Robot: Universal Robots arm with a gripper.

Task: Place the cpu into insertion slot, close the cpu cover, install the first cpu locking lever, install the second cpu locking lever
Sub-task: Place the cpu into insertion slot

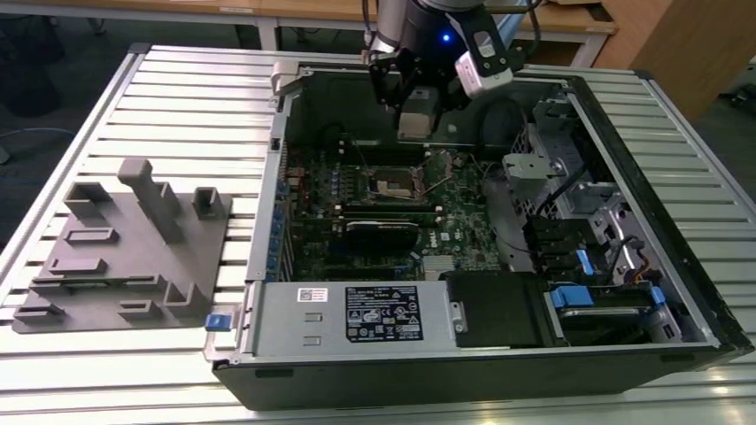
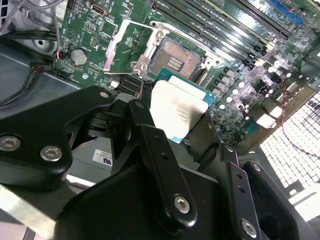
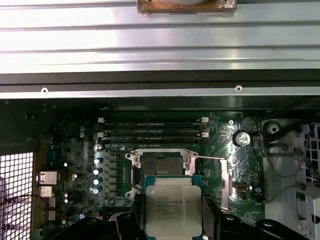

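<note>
My gripper [image 1: 413,122] hangs inside the open computer case [image 1: 266,221], above the far part of the green motherboard. It is shut on the cpu [image 3: 173,209], a flat square chip with a silvery top and green edge, held by two black fingers [image 3: 131,224] on opposite sides. The cpu [image 2: 178,111] sits a little off from the insertion slot [image 2: 174,59], apart from it. The slot [image 3: 162,165] is bare, showing its contact field. The cpu cover [image 2: 126,46], a shiny frame with a window, is swung open beside the slot. A thin locking lever [image 3: 210,158] stands free next to the slot.
Memory slots [image 3: 152,127] run beside the socket. A black card [image 1: 381,232] and the white-labelled power supply box [image 1: 354,314] lie nearer the case front. Drive bays and cables [image 1: 579,230] fill the exterior view's right. A grey fixture block [image 1: 124,248] rests on the slatted table.
</note>
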